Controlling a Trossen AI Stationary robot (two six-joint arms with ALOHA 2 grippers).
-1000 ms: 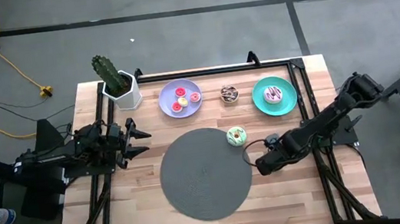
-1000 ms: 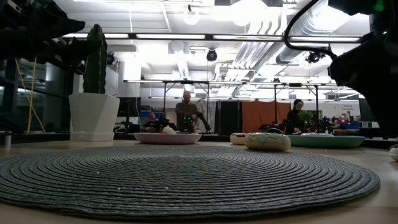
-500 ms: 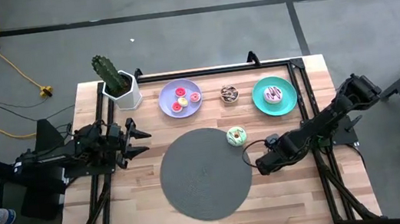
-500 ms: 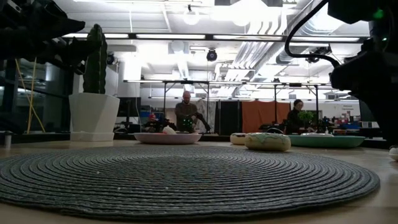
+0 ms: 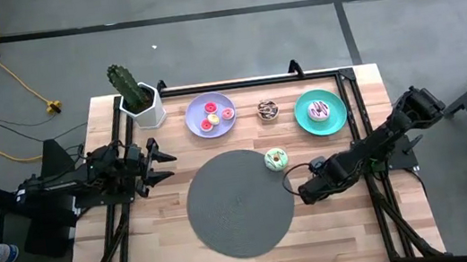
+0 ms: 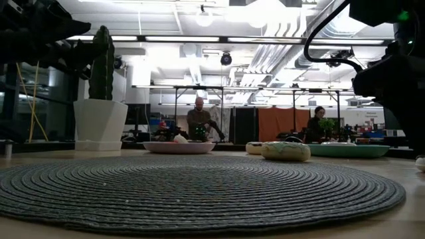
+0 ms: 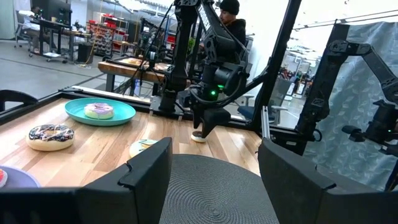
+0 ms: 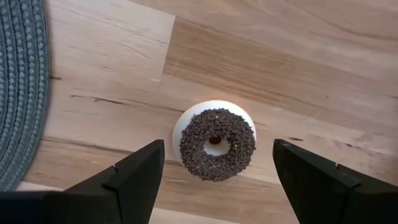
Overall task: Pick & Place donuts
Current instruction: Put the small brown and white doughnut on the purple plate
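my right gripper [image 8: 214, 171] hangs with its fingers [image 8: 140, 177] spread wide and empty, pointing straight down at a chocolate-sprinkled donut [image 8: 217, 144] that lies flat on the bare wooden table [image 8: 292, 74]. the donut sits between my two fingers but below them, untouched. in the high view my right gripper [image 5: 307, 192] is at about 3 o'clock of the dark grey round mat [image 5: 239, 203], just off its rim, and it covers that donut from above.

outward from there, a green-iced donut [image 5: 275, 158] rests at the mat's 1 o'clock edge, partly on the weave. further toward 12 o'clock of my right gripper a chocolate donut with pale sprinkles [image 5: 268, 109] lies on the wood between two plates. the teal plate [image 5: 305, 121] at its 3 o'clock carries a pink-and-white donut [image 5: 319, 110]; the lavender plate [image 5: 195, 113] at its 9 o'clock holds four small donuts [image 5: 212, 115] in pinkish red and pale yellow.

my left gripper [image 5: 163, 155] waits at 9 o'clock of the mat, well apart from every donut, its jaws parted and holding nothing. a potted cactus [image 5: 131, 92] in a white pot stands at the far left corner of the table, at 12 o'clock of my left gripper.
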